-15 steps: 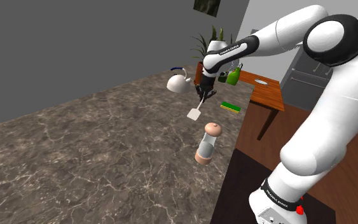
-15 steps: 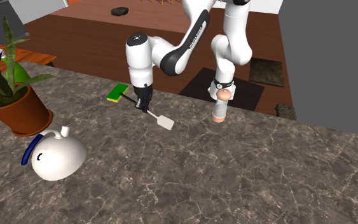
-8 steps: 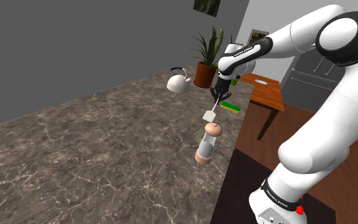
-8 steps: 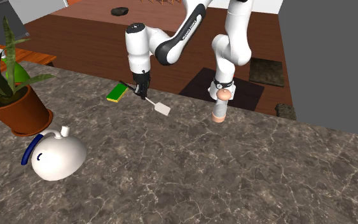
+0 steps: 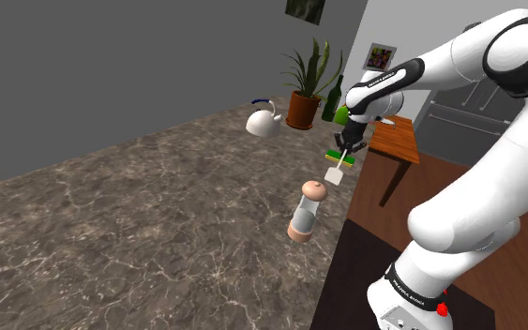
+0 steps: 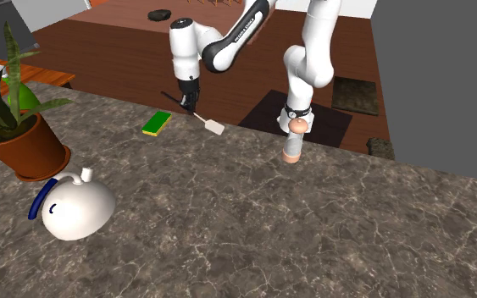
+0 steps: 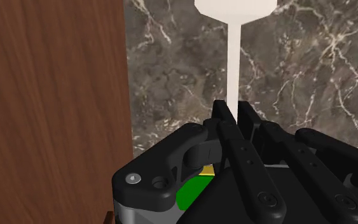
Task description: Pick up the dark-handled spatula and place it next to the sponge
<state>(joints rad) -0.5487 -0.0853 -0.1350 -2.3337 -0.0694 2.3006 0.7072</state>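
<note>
The dark veined marble tabletop [image 5: 158,216] carries a round white kettle with a blue handle [image 6: 74,208] and, far from it by the tabletop's edge, a flat green-and-yellow sponge [image 6: 155,124]; the white arm [image 5: 421,70] reaches over that edge; its black hand [image 6: 192,103] is clamped on the dark-handled spatula with a white blade [image 6: 214,128], which hangs tilted, blade down, just right of the sponge in the second exterior view, apart from it.
</note>
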